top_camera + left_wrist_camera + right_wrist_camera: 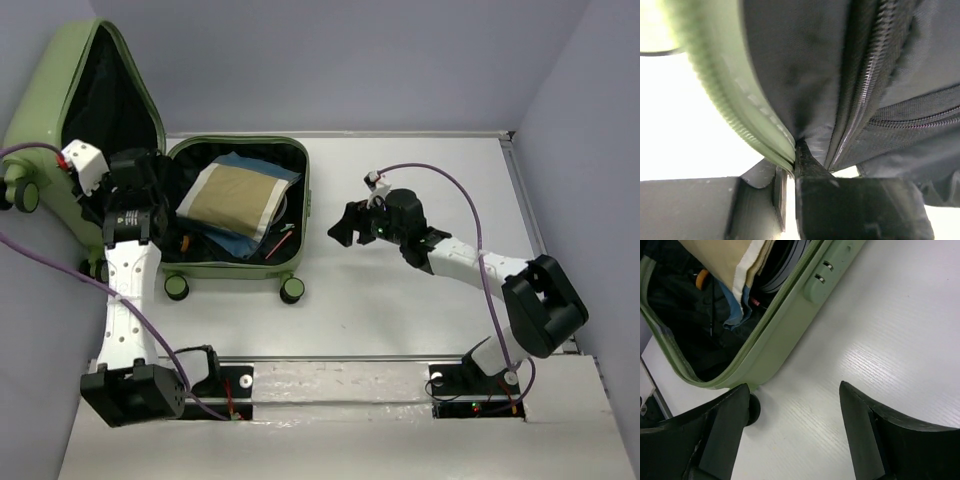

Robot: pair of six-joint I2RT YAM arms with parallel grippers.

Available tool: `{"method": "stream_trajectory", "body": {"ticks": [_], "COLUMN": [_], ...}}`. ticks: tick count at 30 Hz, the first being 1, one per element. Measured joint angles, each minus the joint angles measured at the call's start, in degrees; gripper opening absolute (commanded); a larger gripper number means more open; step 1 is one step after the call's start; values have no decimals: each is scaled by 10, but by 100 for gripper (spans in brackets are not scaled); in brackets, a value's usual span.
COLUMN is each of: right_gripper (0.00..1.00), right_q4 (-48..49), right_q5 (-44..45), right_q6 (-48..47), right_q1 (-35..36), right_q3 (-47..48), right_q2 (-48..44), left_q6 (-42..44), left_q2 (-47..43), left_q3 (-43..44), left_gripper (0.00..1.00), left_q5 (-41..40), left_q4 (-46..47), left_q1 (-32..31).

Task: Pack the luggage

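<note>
The pale green luggage (305, 200) lies open at the table's back left, its lid (60, 110) tilted up against the left wall. Inside lie a folded tan cloth (230, 195) on blue fabric (232, 243). My left gripper (140, 180) is at the lid's lower edge. In the left wrist view it (792, 162) is shut on the green rim (735, 110) and black lining. My right gripper (343, 225) hovers open and empty over the table just right of the luggage. In the right wrist view it (794, 387) is beside the shell's side (790, 330).
The luggage's black wheels (292, 290) (177, 287) point toward the arms; one shows by my right gripper's finger (754, 410). The white table (430, 300) stretches right of the luggage. Grey walls close the back and both sides. Purple cables trail from both arms.
</note>
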Motion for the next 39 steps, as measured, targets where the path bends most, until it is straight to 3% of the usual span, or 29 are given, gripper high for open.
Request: {"method": "stream_trajectory", "body": {"ticks": [6,14,15,16,18,19,20,21,26,34,35,37,39], "right_gripper": [84,84,84,84,84,84,84,83,75,59,55,38,21], "right_q4": [-11,-9,-8,-4,0,-2,-3,-6,-59,-125,-132,-141,-144], "right_q5": [37,5,1,-4,-6,-5,-2,2,45,125,137,153,165], "right_q6": [41,160,169,178,190,193,195,196,194,172,168,164,158], "right_q1": [0,0,0,0,0,0,0,0,0,0,0,0,-5], "right_q3": [21,82,90,101,107,109,110,111,122,136,136,136,129], "right_q2": [62,129,134,139,141,141,141,141,141,138,136,131,119], "left_q6": [110,176,179,183,193,196,197,191,170,164,163,163,160], "left_q2": [-43,-66,-63,-60,-56,-56,-56,-56,-54,-49,-45,-35,-26], "left_q3": [-50,-107,-114,-126,-146,-151,-155,-158,-141,16,36,82,112], "left_gripper": [6,6,9,15,36,65,82,99,99,99,99,98,91], "left_q5": [-110,-220,-229,-238,-239,-238,-233,-203,-99,222,259,313,331], "left_q4": [57,61,57,47,30,24,17,6,-21,-60,-62,-47,-31], "left_q1": [-201,-433,-451,-475,-516,-528,-539,-566,-644,-704,-704,-701,-687]}}
